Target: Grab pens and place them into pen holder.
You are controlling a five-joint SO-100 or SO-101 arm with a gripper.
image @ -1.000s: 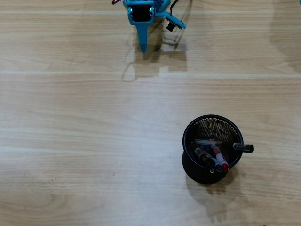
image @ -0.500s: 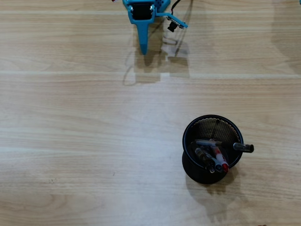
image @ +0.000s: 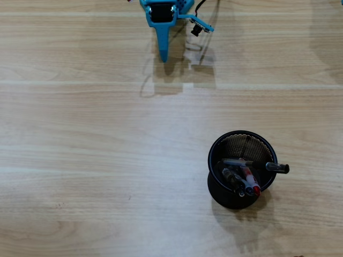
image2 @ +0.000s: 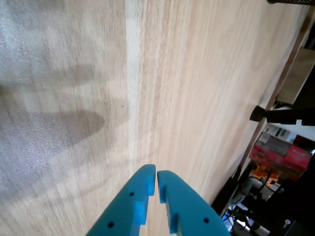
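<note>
The round black mesh pen holder stands at the lower right of the wooden table in the overhead view. Several pens lean inside it, among them a red one and a black-capped one that pokes over the right rim. My blue gripper is far away at the top edge of that view, pointing down, shut and empty. Seen from the wrist, the gripper has its two blue fingers pressed together over bare wood. Only a sliver of the holder's rim shows at the top right of the wrist view.
The light wooden table fills the overhead view. In the wrist view its far edge runs down the right side, with dark clutter and a red box beyond it.
The gripper shifted slightly right and down one second ago, then stayed still. The holder and pens have not moved.
</note>
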